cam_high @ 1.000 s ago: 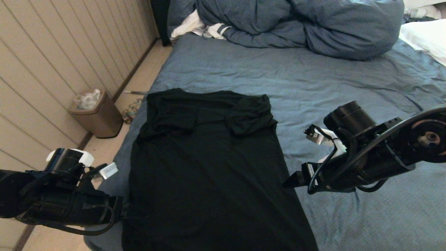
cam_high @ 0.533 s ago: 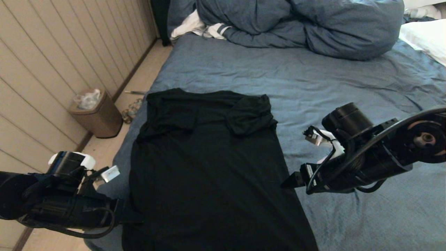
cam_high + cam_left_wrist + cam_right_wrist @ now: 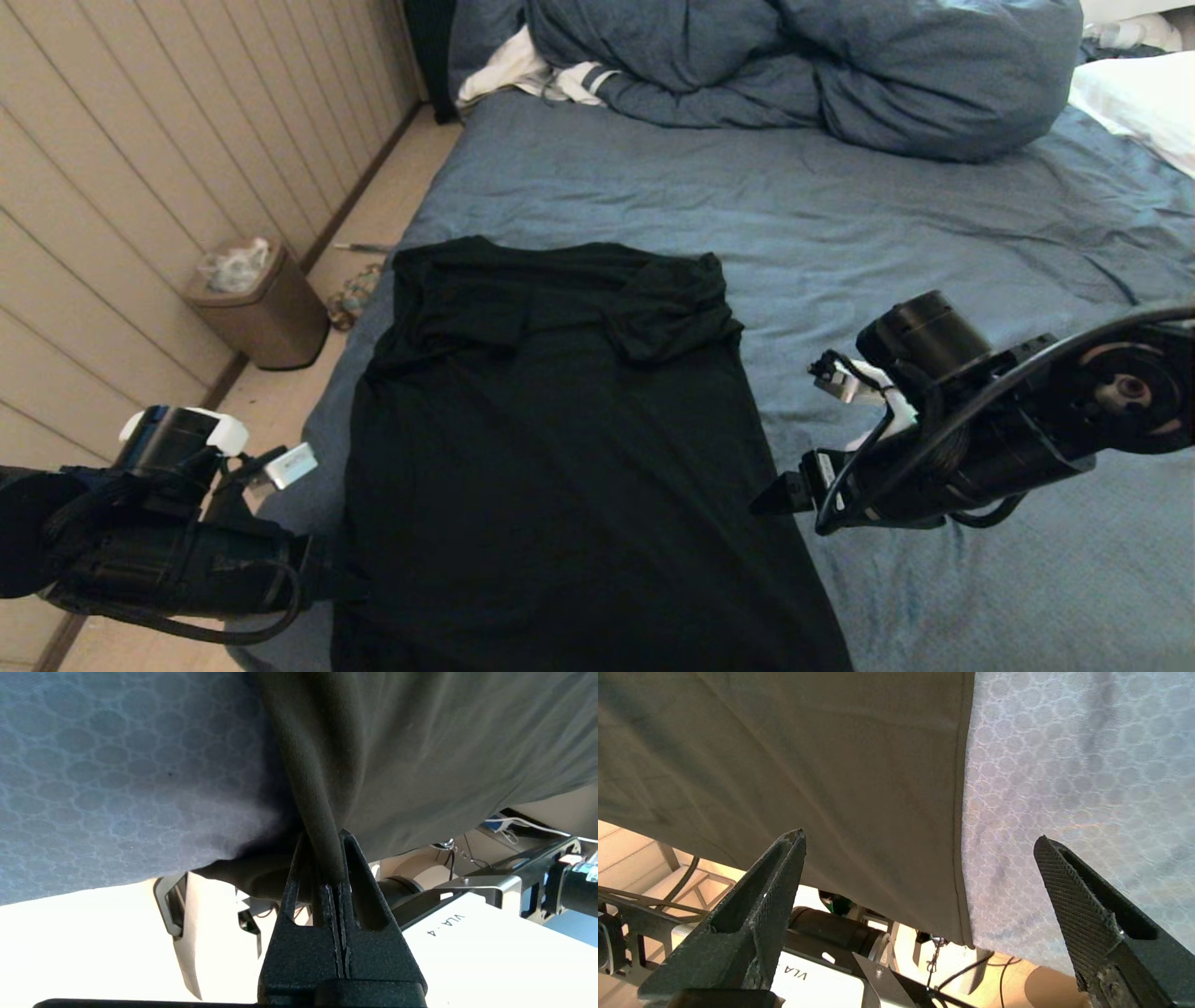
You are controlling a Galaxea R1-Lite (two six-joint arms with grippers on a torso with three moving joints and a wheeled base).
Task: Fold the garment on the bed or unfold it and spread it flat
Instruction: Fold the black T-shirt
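Observation:
The garment (image 3: pixel 560 439), a plain black T-shirt, lies flat on the bed (image 3: pixel 887 215) with its sleeves folded inward at the far end. My left gripper (image 3: pixel 345 583) is at its near left edge, shut on a pinched ridge of the black cloth. In the left wrist view the gripper (image 3: pixel 325 840) has that ridge of the garment (image 3: pixel 420 742) squeezed between its tips. My right gripper (image 3: pixel 770 499) hovers open at the near right edge. From the right wrist camera, the gripper (image 3: pixel 919 836) straddles the garment's (image 3: pixel 808 756) hem, with sheet (image 3: pixel 1064 765) beside it.
A bunched blue duvet (image 3: pixel 803 65) fills the far end of the bed, with a white striped cloth (image 3: pixel 532 75) beside it and a white pillow (image 3: pixel 1139 103) at far right. A brown bin (image 3: pixel 257 308) stands on the floor by the panelled wall, left of the bed.
My left gripper has gone from open to shut, pinching the garment's left edge. The right arm has sunk a little toward the right hem, still open.

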